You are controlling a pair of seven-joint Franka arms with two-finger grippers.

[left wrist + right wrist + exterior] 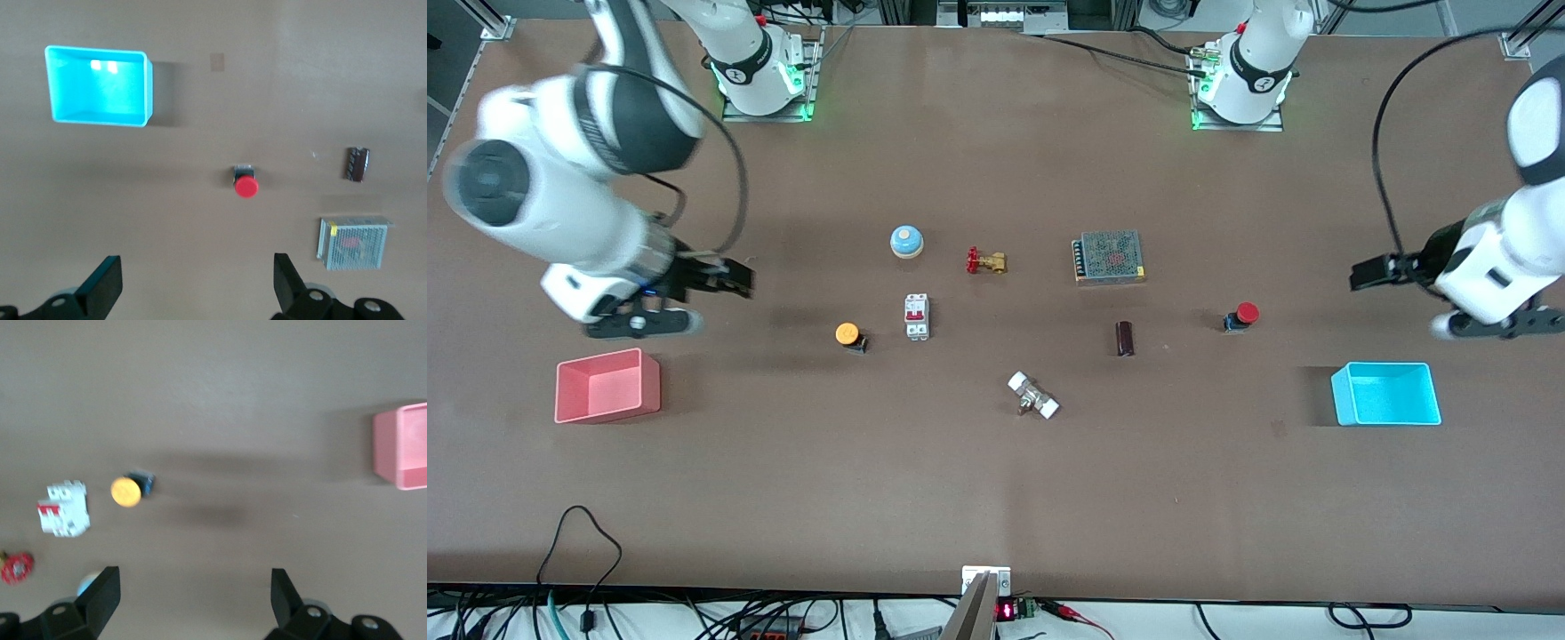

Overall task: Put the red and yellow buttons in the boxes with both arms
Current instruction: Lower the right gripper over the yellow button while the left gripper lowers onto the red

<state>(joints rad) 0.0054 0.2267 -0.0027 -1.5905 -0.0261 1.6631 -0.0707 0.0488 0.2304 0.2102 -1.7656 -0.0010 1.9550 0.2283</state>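
Note:
The yellow button (849, 335) stands on the table beside a white circuit breaker; it also shows in the right wrist view (128, 491). The red button (1242, 316) stands toward the left arm's end and shows in the left wrist view (245, 185). The pink-red box (607, 385) sits empty at the right arm's end (402, 447). The cyan box (1387, 394) sits empty at the left arm's end (99, 85). My right gripper (734, 277) (193, 597) is open and empty, in the air over bare table near the pink box. My left gripper (1369, 271) (198, 280) is open and empty, over bare table near the red button.
In the middle of the table are a blue dome bell (906, 241), a brass valve with a red handle (985, 261), a mesh-covered power supply (1109, 257), a white circuit breaker (917, 316), a dark cylinder (1125, 339) and a white pipe fitting (1033, 396).

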